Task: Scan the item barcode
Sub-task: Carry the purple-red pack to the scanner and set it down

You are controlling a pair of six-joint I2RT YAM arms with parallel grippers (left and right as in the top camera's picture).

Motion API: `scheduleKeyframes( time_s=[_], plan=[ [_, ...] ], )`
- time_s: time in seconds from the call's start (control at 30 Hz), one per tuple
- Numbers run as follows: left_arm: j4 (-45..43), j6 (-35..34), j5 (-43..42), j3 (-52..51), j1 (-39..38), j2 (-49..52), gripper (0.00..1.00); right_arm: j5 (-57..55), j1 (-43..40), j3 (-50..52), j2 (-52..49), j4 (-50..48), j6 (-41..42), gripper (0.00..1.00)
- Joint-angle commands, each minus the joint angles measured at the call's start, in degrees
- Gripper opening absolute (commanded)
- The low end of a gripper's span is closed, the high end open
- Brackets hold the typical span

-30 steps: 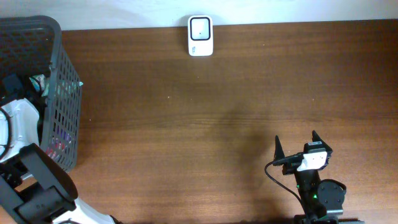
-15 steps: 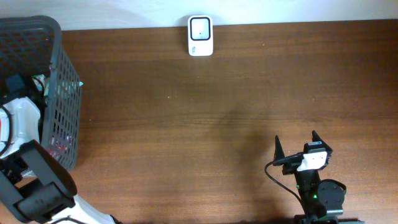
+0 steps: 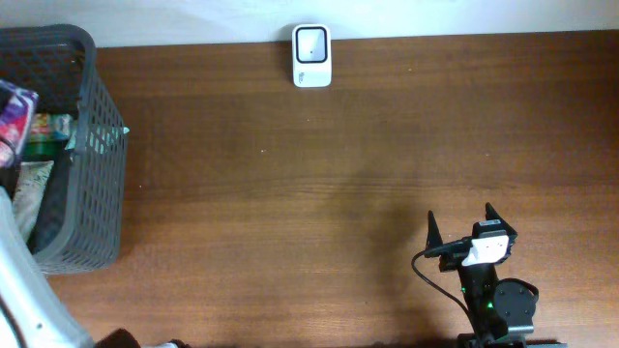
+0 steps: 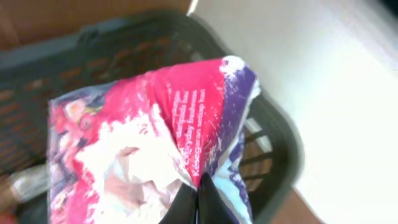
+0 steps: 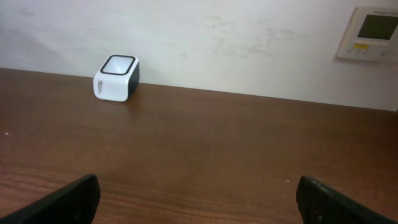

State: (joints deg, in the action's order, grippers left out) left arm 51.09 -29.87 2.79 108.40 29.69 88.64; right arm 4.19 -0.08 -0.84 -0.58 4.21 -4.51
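Left claw (image 4: 198,200) clenched on edge of pink-purple glossy pouch (image 4: 155,124), over dark grey mesh basket (image 3: 97,145). Right claw (image 3: 460,220) released, idle. Risk: thin pinch slips, pouch drops; barcode side unseen, may miss white box scanner (image 3: 311,55).

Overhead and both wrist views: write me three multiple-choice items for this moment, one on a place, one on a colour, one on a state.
1. Where does the barcode scanner stand?
A. mid-table
B. at the far edge of the table
C. at the near edge

2. What colours show on the packet pinched by the left gripper?
A. pink, purple, white
B. green, yellow
C. plain brown

3. How do the jaws of the right gripper stand?
A. shut on the packet
B. shut on nothing
C. open, empty

Answers:
1 B, the overhead view shows it at the far edge.
2 A, the left wrist view shows those colours.
3 C, the fingers stand apart over bare wood.
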Motion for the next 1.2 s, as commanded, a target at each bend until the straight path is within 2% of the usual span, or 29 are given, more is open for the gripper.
scheduleKeyframes(
  time_s=[0.0, 0.07, 0.13, 0.23, 0.33, 0.4, 0.5, 0.67, 0.77, 0.83, 0.97, 1.17],
  plan=[
    [-3.76, -0.07, -16.79, 0.57, -0.31, -5.66, 0.00, -0.09, -0.33, 0.52, 0.26, 0.00, 0.26, 0.99],
    [-4.50, -0.07, -26.62, 0.57, -2.95, -7.23, 0.00, -0.09, -0.33, 0.52, 0.26, 0.00, 0.26, 0.99],
    [-2.45, 1.73, -29.73, 0.55, -8.63, -7.21, 0.00, -0.09, -0.33, 0.52, 0.26, 0.00, 0.26, 0.99],
    [-0.02, 13.90, -29.49, 0.39, -19.26, -5.92, 0.00, -0.09, -0.33, 0.52, 0.26, 0.02, 0.26, 0.99],
    [1.70, 16.61, -21.29, 0.39, -29.51, -2.54, 0.00, -0.09, -0.33, 0.52, 0.26, 0.00, 0.26, 0.99],
    [1.73, 16.72, -15.78, 0.39, -37.44, 2.91, 0.00, -0.09, -0.33, 0.52, 0.26, 0.00, 0.26, 0.99],
    [1.70, 16.65, -14.53, 0.39, -42.69, 9.25, 0.00, -0.09, -0.33, 0.52, 0.26, 0.00, 0.26, 0.99],
    [1.66, 9.92, -12.76, 0.39, -50.21, 23.10, 0.00, -0.09, -0.33, 0.52, 0.26, 0.02, 0.26, 0.99],
    [1.49, 9.70, -12.79, 0.39, -53.77, 30.67, 0.00, -0.09, -0.33, 0.52, 0.26, 0.00, 0.26, 0.99],
    [0.22, 9.75, -12.76, 0.39, -55.36, 34.42, 0.07, -0.09, -0.33, 0.52, 0.26, 0.00, 0.26, 0.99],
    [-2.45, 9.77, -13.03, 1.60, -55.76, 35.47, 0.65, -0.09, -0.31, 0.52, 0.26, 0.00, 0.26, 0.99],
    [3.32, 9.81, -12.28, 14.05, -50.82, 27.78, 0.69, -0.09, -0.33, 0.52, 0.26, 0.00, 0.26, 0.99]
  ],
)
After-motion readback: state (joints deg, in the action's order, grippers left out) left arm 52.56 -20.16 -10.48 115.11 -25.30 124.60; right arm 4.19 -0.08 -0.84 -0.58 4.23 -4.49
